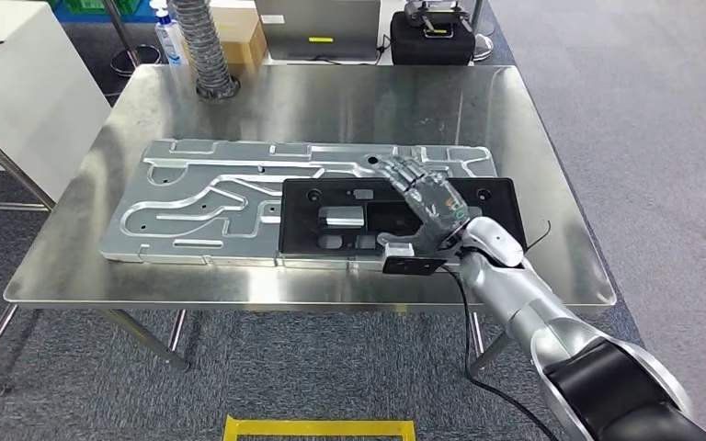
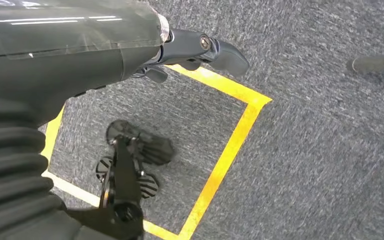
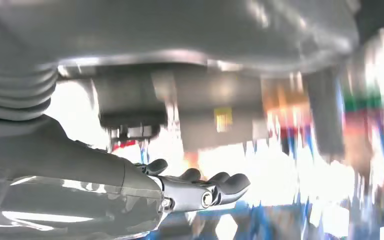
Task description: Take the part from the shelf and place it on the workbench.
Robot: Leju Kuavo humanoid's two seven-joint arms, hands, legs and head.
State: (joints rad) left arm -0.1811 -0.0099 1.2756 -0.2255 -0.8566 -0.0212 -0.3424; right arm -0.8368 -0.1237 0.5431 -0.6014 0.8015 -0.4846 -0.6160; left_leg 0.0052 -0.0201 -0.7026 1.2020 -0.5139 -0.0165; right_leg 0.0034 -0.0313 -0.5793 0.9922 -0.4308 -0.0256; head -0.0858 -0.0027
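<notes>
Now the black part (image 1: 395, 218), a flat rectangular frame with cut-outs, lies on the grooved aluminium plate (image 1: 202, 197) that rests on the steel counter (image 1: 331, 101); it covers the plate's end toward four o'clock. The right hand (image 1: 427, 197) reaches in from five o'clock and lies over the part's middle with its fingers stretched flat toward eleven o'clock, spread and gripping nothing; whether the fingertips touch the part or hover just above it cannot be told. In the right wrist view the fingers (image 3: 230, 182) look straight and apart, against a blurred, overexposed background. The left hand (image 2: 200, 50) hangs beside the body over grey carpet (image 2: 320, 150) marked with yellow tape (image 2: 230, 145); its fingers hold nothing, though how far they curl cannot be made out. At the counter's twelve o'clock edge stands a ribbed grey hose (image 1: 204, 46), with a cardboard box (image 1: 239, 37) and a black case (image 1: 432, 41) beyond it.
</notes>
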